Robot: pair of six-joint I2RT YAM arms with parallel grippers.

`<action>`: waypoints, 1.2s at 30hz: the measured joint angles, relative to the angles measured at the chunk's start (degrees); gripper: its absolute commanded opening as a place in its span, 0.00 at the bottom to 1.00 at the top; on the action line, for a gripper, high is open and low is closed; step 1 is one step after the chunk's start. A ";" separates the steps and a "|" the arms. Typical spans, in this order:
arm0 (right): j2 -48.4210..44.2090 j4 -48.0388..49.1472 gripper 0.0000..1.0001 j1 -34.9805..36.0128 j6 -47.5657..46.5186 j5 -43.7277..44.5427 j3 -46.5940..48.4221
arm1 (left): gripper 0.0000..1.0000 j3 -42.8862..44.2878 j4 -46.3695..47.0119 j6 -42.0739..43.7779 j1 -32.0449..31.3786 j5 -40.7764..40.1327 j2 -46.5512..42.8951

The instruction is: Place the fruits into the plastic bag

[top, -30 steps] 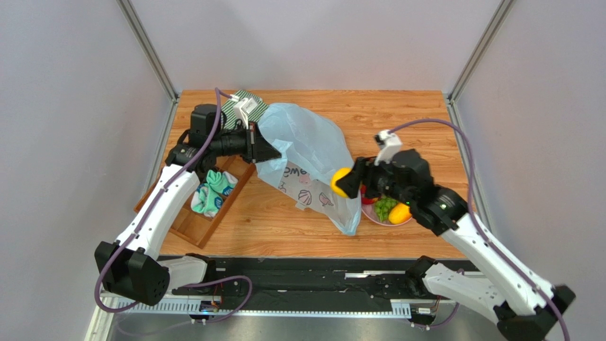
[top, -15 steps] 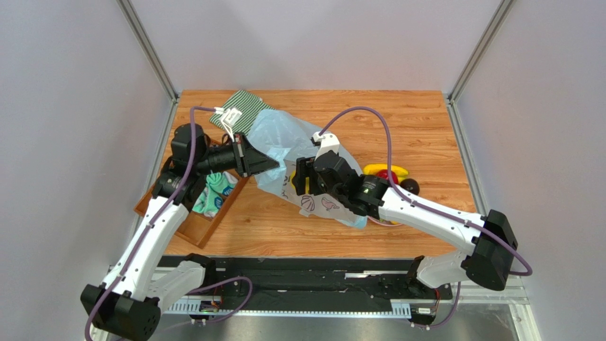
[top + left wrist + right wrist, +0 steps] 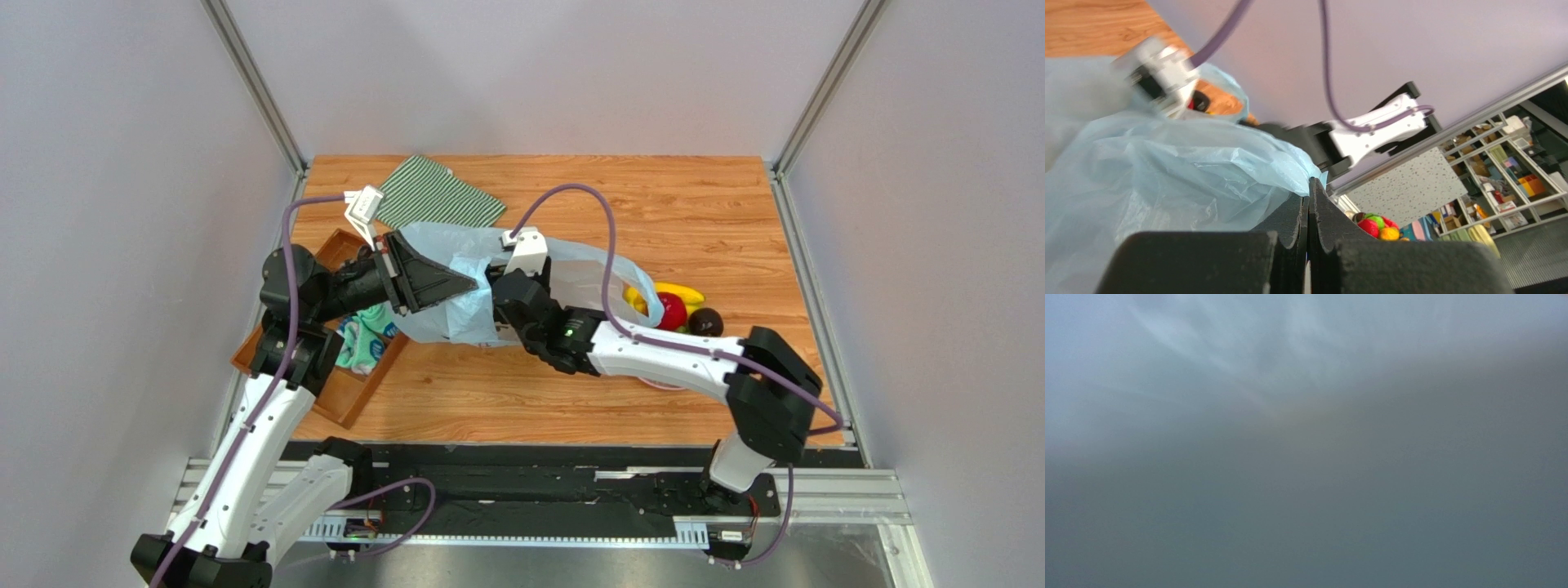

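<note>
**A:** Two things are lying at the far left, aren't they?

**B:** Yes. Rolled socks (image 3: pixel 368 338) are sitting in a wooden tray (image 3: pixel 321 390), and a green striped cloth (image 3: pixel 436 196) is lying flat behind it on the table (image 3: pixel 736 208).

**A:** What is the left gripper (image 3: pixel 471 284) doing?

**B:** It is pinching the rim of the plastic bag (image 3: pixel 464 321), with its jaws pressed tight together on the thin film.

**A:** Where is the bag sitting?

**B:** It is slumping across the middle of the table, between the two arms.

**A:** And the right gripper (image 3: pixel 493 298)?

**B:** It is reaching into the bag's mouth, just beside the left one. Its wrist camera is showing only pale blue blur, so I cannot tell whether it is clasping anything.

**A:** Further right?

**B:** A banana (image 3: pixel 678 293), a red apple (image 3: pixel 671 311) and an avocado (image 3: pixel 705 322) are waiting close together outside the bag.
</note>
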 measured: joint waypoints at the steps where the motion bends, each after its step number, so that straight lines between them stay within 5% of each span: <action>1: 1.86 -0.50 0.39 -0.02 -0.02 0.09 0.50 | 0.00 0.02 1.53 -1.31 0.00 0.04 0.00; 8: 5.44 -6.62 0.42 -1.75 1.18 -0.44 0.50 | 0.00 1.49 9.03 -8.50 0.07 0.07 0.39; 16: 4.92 -13.62 0.50 -6.16 2.67 -1.36 -0.96 | 0.00 3.72 5.66 -4.09 3.30 -0.85 0.57; 24: 4.92 -18.64 0.88 -6.91 2.03 -6.16 -0.28 | 0.00 3.54 0.20 2.05 3.80 -0.55 5.07; 36: 4.92 -20.17 0.95 -6.91 1.53 -12.02 3.19 | 0.00 3.54 -1.29 4.83 3.85 0.59 5.77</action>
